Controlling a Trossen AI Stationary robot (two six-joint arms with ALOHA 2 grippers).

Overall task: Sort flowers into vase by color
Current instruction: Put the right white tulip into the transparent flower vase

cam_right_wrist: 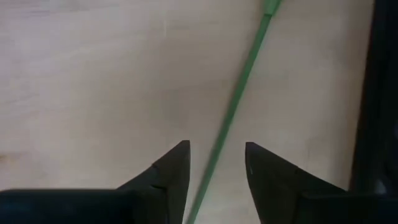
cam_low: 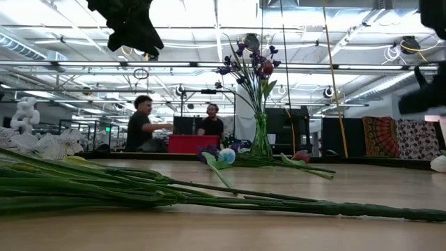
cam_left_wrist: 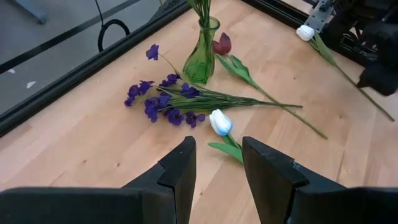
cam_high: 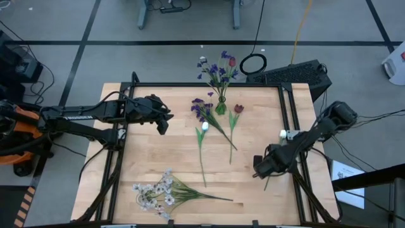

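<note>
Flowers lie loose on the wooden worktop (cam_high: 145,158), and others stand in a green glass vase (cam_high: 221,106) at the middle of its far edge. Near the front edge, toward the left, a pale blossom spray (cam_high: 154,190) lies with its heads toward the left edge and its green stems running toward the right. In the middle lie three more. A purple-blue spray (cam_high: 202,109) has its blooms toward the far edge, just left of the vase, and its stem slants toward the front right. A white-and-blue tulip (cam_high: 204,128) points its head to the far edge, its stem running straight toward the front. A dark red bud (cam_high: 238,109) lies just right of the vase, head to the far edge, stem toward the front. A white bud (cam_high: 283,133) lies by the right edge, its thin stem running toward the front.

In the vase stand purple blooms (cam_high: 215,68) and one dark red bud (cam_high: 231,61), upright in the low view.

The left gripper (cam_high: 163,118) hangs above the far-left part of the worktop, fingers (cam_left_wrist: 180,168) parted a little and holding nothing. The right gripper (cam_high: 259,168) is low by the right edge, its fingers (cam_right_wrist: 171,168) parted on either side of the white bud's stem (cam_right_wrist: 239,99), not closed on it
</note>
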